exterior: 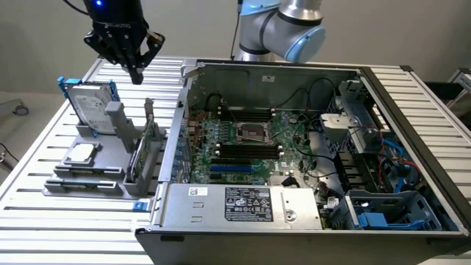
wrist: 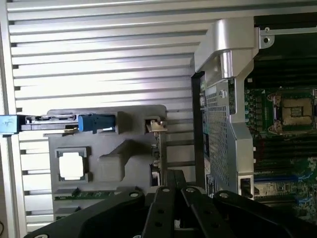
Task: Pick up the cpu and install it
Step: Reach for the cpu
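A plain pale wall (exterior: 198, 27) stands behind a table (exterior: 44, 182) of silvery metal slats with dark gaps between them. Bright light glares off the slats. At the exterior view's left, pale floor (exterior: 15, 132) shows.

Carrier: slatted silver aluminium table (exterior: 44, 165). Resting directly on it:
1. grey moulded plastic holder block (exterior: 77, 187), near the table edge at the exterior view's left.
2. open silver-and-black metal computer case (exterior: 294, 243), just beside the block, reaching toward the opposite edge.
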Controlling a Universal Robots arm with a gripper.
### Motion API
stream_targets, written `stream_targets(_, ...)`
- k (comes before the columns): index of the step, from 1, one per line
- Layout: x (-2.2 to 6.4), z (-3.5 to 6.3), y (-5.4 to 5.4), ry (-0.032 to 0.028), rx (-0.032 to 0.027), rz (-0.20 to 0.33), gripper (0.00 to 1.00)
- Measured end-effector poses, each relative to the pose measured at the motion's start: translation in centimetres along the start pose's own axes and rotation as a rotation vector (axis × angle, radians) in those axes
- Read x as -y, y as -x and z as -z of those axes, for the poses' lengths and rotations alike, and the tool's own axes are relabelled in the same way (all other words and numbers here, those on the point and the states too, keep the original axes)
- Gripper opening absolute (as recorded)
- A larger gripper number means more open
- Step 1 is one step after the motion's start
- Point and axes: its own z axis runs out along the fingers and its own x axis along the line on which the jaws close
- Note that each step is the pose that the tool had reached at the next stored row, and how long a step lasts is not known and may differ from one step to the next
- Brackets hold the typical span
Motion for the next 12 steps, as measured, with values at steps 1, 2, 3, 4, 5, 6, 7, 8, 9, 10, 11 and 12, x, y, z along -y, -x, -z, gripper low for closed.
stream_targets(1,-0.04,-0.1,-0.4,-0.0002,-0.0002,0.0,0.11)
stream_targets(2,-0.07,-0.24,-0.9,-0.0001,0.0,0.0,0.11)
stream_targets(3,-0.11,-0.35,-1.4,-0.0003,-0.0001,0.0,0.11)
stream_targets(4,-0.14,-0.47,-1.8,-0.0003,0.0,0.0,0.11)
stream_targets(5,-0.18,-0.59,-2.3,-0.0003,-0.0001,0.0,0.11)
stream_targets(6,-0.21,-0.7,-2.7,-0.0004,0.0,0.0,0.11)
stream_targets(7,-0.23,-0.82,-3.2,-0.0004,0.0,0.0,0.11)
stream_targets(8,-0.26,-0.92,-3.6,-0.0005,-0.0001,0.0,0.11)
stream_targets(9,-0.28,-1.03,-4.1,-0.0006,-0.0001,0.0,0.11)
stream_targets(10,-0.29,-1.13,-4.6,-0.001,-0.0004,0.0,0.11)
stream_targets(11,-0.28,-1.24,-5.0,-0.0011,-0.0005,0.0,0.11)
stream_targets(12,-0.27,-1.34,-5.5,-0.0014,-0.0007,0.0,0.11)
